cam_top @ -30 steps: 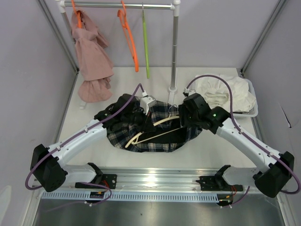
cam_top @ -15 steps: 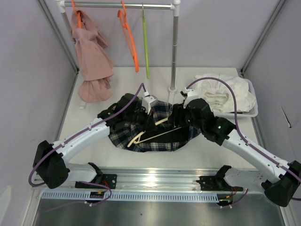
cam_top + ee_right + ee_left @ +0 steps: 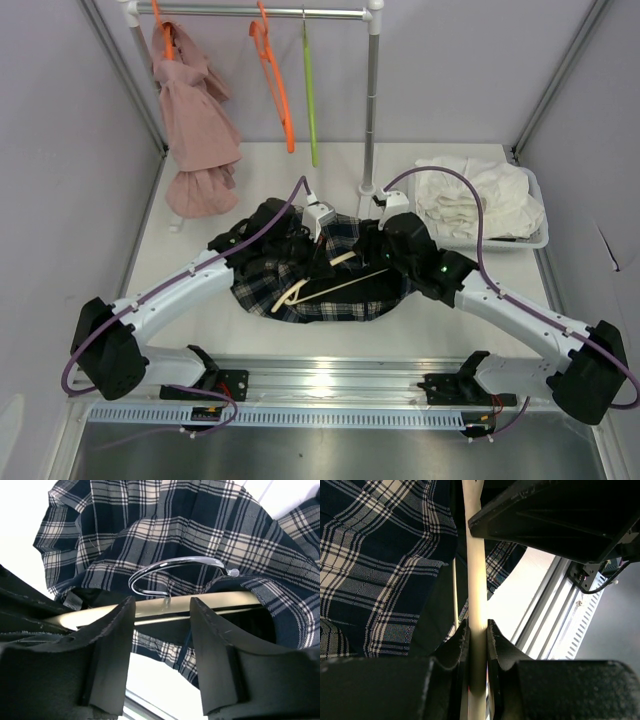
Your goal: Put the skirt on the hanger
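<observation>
The dark blue plaid skirt lies bunched on the table between both arms. A cream wooden hanger with a metal hook is held up with one end inside it. My left gripper is shut on one arm of the hanger; in the left wrist view the cream bar runs straight up from the gripper, with skirt to its left. My right gripper is open. In its wrist view the gripper straddles the hanger bar just below the chrome hook, over plaid skirt.
A clothes rail at the back carries a pink garment, orange hangers and a green hanger; its post stands just behind the skirt. A white basket of white cloth sits at right. A metal track runs along the near edge.
My right arm has swung left and in toward the hanger's hook, and its jaws changed width slightly. The left gripper keeps its hold on the hanger and has barely moved.
</observation>
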Robot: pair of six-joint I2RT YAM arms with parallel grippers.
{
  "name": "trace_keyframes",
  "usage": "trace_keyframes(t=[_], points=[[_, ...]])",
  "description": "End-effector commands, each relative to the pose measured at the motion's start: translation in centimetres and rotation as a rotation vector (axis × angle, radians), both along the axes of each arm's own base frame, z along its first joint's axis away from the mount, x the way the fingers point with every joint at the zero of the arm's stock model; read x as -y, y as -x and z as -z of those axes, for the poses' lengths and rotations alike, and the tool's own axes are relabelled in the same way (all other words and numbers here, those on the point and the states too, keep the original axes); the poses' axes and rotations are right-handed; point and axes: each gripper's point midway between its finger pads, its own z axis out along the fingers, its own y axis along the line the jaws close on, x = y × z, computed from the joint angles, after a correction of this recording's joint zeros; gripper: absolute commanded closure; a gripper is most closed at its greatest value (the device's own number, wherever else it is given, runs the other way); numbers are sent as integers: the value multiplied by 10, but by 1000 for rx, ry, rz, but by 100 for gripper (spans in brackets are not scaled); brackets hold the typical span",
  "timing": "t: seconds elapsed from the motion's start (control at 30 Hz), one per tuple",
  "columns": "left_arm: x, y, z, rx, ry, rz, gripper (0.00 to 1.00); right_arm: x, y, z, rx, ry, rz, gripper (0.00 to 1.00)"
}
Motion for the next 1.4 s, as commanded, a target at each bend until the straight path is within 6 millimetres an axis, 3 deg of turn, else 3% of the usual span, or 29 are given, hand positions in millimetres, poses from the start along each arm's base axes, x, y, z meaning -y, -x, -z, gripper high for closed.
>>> trace_keyframes(t=[0.0,0.07,0.27,0.33,0.43,0.47,0.6,0.63,0.7,0.77,0.93,1.07,1.23,1.37], points=[[5,-2,-5,11,20,8,100,-4,-11,-10,70,-26,27,53],[5,-2,-5,11,20,8,100,-2,-11,-6,72,-24,36,59],[1,-3,-5,11,7,-25,100,2,-13,-5,87,-12,56,91],[-1,-3,-6,14,1,-36,94,2,-14,-5,90,-10,59,100],[-6,-4,-11,28,-4,-61,77,4,-15,-4,93,-2,64,100],[-8,-5,-11,34,-12,-74,63,4,-16,-5,94,-3,67,100],[-12,-4,-21,53,-5,-80,58,5,-16,-6,101,0,69,100],[-12,-2,-22,52,-4,-75,65,6,-16,-6,103,1,71,100],[-13,-2,-23,52,-5,-74,66,8,-17,-6,105,7,80,100],[-16,-4,-24,54,-17,-93,55,10,-16,-7,109,7,85,100],[-43,-16,-29,73,-45,-243,43,16,-12,-9,111,10,87,100],[-71,-28,-37,78,-25,-379,40,20,-10,-11,116,0,90,100],[-94,-27,-15,8,-82,-456,41,22,-9,-14,122,-10,91,100],[-96,-18,15,-73,-108,-467,41,24,-9,-15,124,-12,96,100]])
